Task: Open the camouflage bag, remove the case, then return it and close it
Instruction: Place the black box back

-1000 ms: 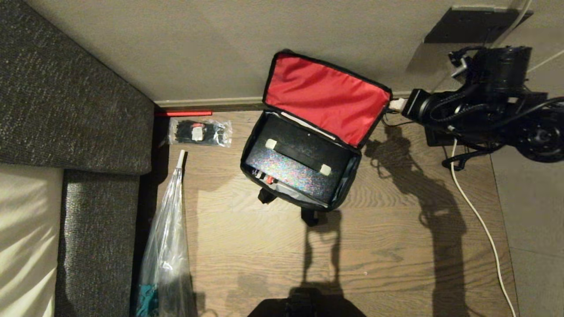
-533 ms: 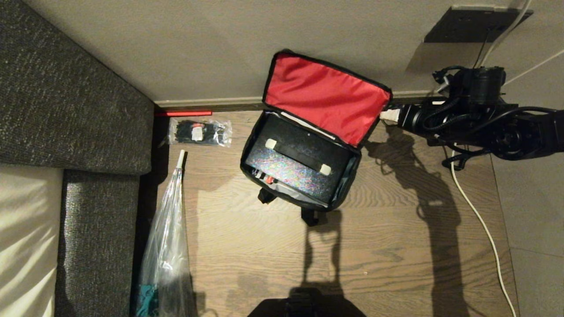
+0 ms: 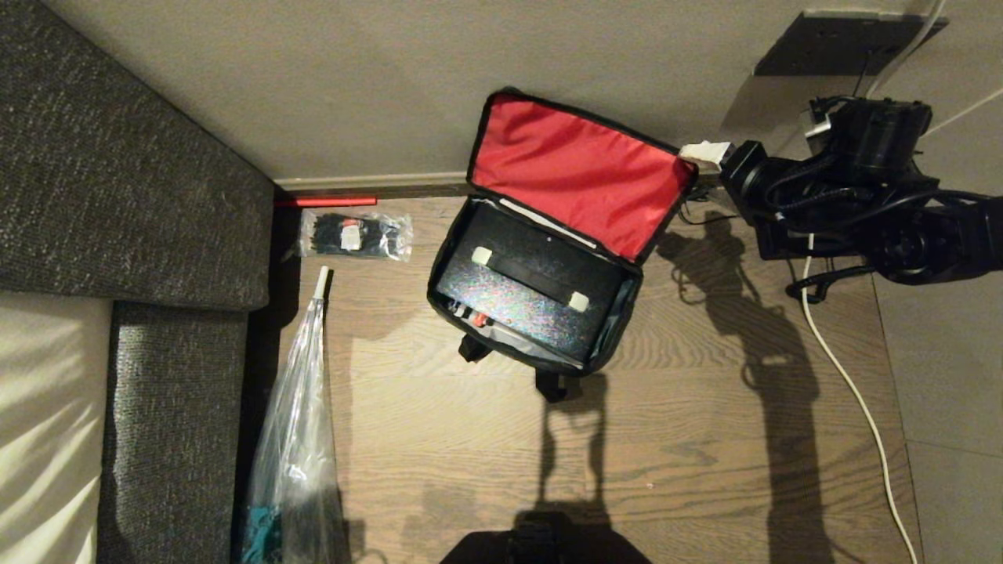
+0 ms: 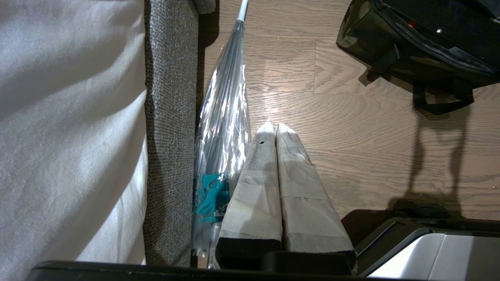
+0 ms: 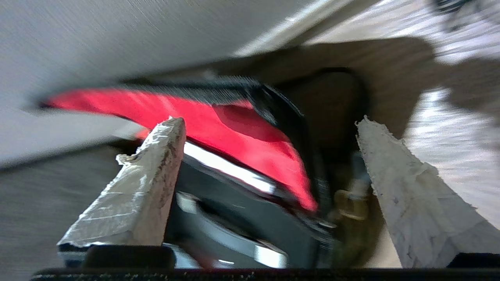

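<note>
Camouflage bag (image 3: 548, 258) open on the floor, red lid against the wall, case (image 3: 521, 294) inside. Right gripper (image 3: 703, 153), jaws spread, beside the lid's corner, probably not touching. Left gripper (image 4: 275, 128), jaws pressed together, idle. Closing remains

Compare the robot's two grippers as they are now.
The right gripper stands open, its taped fingers wide apart; the left gripper is shut, fingers pressed together. The right one is at the open red lid's corner of the camouflage bag; the left hangs over bare floor beside a plastic-wrapped umbrella. Both hold nothing.
</note>
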Available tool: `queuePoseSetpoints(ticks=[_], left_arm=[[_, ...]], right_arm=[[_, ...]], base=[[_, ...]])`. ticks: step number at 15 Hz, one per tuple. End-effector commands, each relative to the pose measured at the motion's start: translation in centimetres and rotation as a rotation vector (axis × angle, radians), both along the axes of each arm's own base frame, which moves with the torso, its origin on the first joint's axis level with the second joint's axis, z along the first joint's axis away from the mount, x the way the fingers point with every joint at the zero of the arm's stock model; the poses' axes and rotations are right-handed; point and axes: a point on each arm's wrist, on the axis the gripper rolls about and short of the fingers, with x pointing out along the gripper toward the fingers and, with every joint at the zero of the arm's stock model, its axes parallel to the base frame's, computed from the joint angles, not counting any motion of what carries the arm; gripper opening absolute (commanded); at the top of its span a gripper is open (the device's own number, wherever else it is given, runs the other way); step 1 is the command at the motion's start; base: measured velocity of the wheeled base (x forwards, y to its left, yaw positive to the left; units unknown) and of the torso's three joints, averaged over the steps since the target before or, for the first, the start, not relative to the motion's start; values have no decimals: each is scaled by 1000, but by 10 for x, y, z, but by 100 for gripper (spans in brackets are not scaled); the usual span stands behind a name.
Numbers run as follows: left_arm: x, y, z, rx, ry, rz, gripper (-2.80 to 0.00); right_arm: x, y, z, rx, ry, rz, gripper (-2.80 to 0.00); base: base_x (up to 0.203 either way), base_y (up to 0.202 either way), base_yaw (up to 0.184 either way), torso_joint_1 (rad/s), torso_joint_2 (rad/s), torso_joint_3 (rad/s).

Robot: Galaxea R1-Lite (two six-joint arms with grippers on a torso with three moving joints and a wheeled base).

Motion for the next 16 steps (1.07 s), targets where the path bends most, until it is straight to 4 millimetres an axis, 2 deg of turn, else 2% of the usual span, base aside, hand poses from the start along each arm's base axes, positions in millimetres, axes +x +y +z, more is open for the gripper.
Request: queuePoseSetpoints(ticks=[1, 5, 10, 12, 16], left_arm=[[0, 0, -1, 0, 1, 2, -280], [0, 0, -1, 0, 1, 1, -280], [0, 0, -1, 0, 1, 1, -280], [0, 0, -1, 0, 1, 1, -280], [0, 0, -1, 0, 1, 1, -280]], right_arm=[[5, 2, -1, 173, 2, 83, 0], [11, 4, -4, 206, -38, 137, 0], [9, 5, 2, 249, -86, 185, 0], [-1, 5, 14, 410, -33, 263, 0], [-29, 9, 9, 433, 108, 324, 0]], base=[[0, 0, 0, 0, 0, 0], [0, 0, 0, 0, 0, 0], [0, 0, 0, 0, 0, 0], [0, 0, 0, 0, 0, 0], [0, 0, 0, 0, 0, 0]])
